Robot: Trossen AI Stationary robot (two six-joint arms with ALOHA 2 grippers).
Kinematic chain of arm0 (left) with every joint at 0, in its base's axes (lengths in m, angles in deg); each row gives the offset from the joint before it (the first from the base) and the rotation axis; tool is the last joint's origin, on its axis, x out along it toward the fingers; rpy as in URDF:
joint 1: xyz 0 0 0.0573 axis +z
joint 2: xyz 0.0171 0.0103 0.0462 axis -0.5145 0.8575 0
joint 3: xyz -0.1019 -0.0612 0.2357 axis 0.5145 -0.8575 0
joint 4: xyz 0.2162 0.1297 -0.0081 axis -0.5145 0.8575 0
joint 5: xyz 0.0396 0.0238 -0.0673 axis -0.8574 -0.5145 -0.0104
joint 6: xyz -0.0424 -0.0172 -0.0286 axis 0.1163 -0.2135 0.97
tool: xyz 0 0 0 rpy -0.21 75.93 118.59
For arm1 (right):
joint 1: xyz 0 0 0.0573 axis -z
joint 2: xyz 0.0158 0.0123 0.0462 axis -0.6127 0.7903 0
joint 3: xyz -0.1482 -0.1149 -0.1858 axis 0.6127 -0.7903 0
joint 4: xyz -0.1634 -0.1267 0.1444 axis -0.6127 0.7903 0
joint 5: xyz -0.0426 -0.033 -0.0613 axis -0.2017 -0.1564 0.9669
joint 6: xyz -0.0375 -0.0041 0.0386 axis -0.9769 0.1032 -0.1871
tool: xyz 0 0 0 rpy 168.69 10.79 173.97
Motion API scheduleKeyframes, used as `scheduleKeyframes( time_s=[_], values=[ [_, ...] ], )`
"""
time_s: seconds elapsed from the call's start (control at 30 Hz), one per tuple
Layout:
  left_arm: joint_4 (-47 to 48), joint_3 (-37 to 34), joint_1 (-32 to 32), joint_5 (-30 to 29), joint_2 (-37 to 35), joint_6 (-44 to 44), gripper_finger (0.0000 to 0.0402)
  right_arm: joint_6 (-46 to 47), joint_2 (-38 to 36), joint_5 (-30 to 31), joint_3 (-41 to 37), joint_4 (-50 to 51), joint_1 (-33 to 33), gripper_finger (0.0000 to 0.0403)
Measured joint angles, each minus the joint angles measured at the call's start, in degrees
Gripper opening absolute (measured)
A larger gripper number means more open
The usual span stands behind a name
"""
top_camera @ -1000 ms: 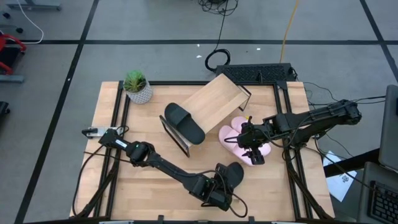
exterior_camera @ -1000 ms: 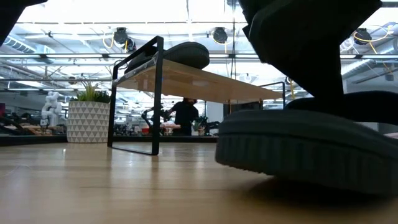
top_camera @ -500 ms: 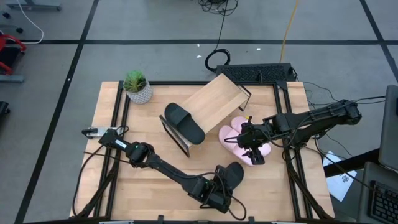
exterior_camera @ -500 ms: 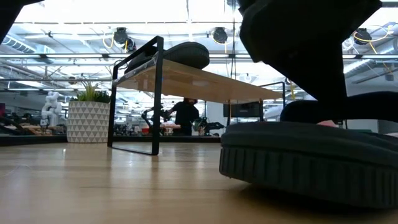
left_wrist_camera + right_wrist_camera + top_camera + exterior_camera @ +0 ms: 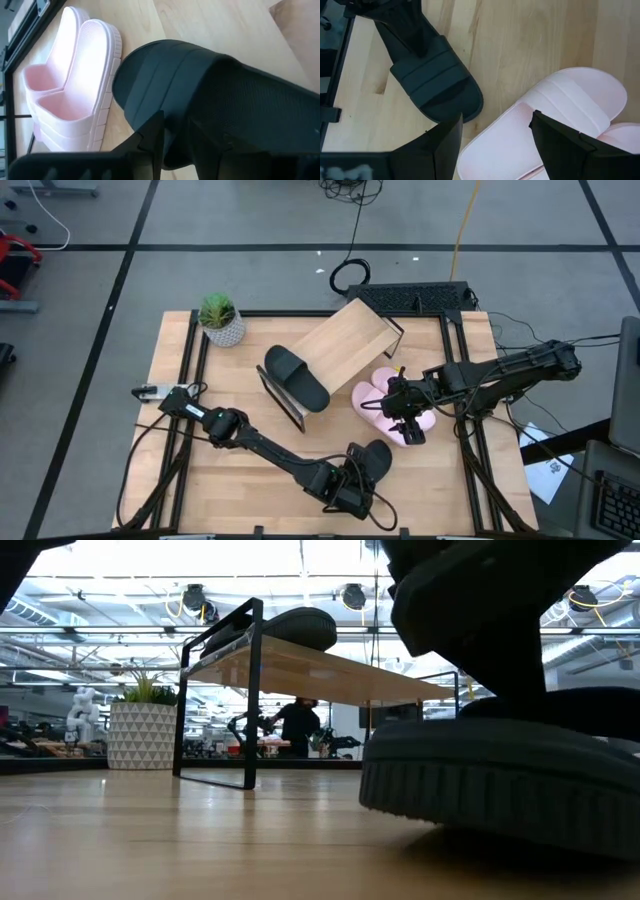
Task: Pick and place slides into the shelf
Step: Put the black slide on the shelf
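Since a moment ago the black slide (image 5: 366, 460) near the tabletop's (image 5: 240, 480) front edge has shifted slightly in the low view, the left gripper (image 5: 350, 485) pinching its strap. The right gripper (image 5: 400, 412) hovers over the pink slides (image 5: 385, 405), fingers spread. The other black slide (image 5: 296, 378) lies on the shelf (image 5: 350, 340).

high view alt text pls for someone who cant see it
Seen from above, the left pincer is at a black slide near the table's front edge, while the right pincer hovers over two pink slides. Another black slide lies on the tilted wooden shelf, near a potted plant.
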Motion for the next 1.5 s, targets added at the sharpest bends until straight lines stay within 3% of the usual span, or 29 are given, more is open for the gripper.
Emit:
scheduleKeyframes(
  time_s=[1.1, 1.23, 1.5],
  values=[
    [-1.7, -0.1, -2.0, -6.7, 2.1, -0.8, 0.0088, 0.2, 0.0, 0.0, 0.0, -3.0, 0.0, 0.0228],
    [-2.4, 0.0, -1.6, -10.8, 2.8, -2.0, 0.0088, 0.2, 0.0, 0.0, 0.0, -3.0, 0.0, 0.0228],
    [-4.9, -0.1, 0.0, -12.1, 2.8, -4.8, 0.0088, 0.1, 0.0, 0.0, 0.0, -3.1, 0.0, 0.0228]
  ],
)
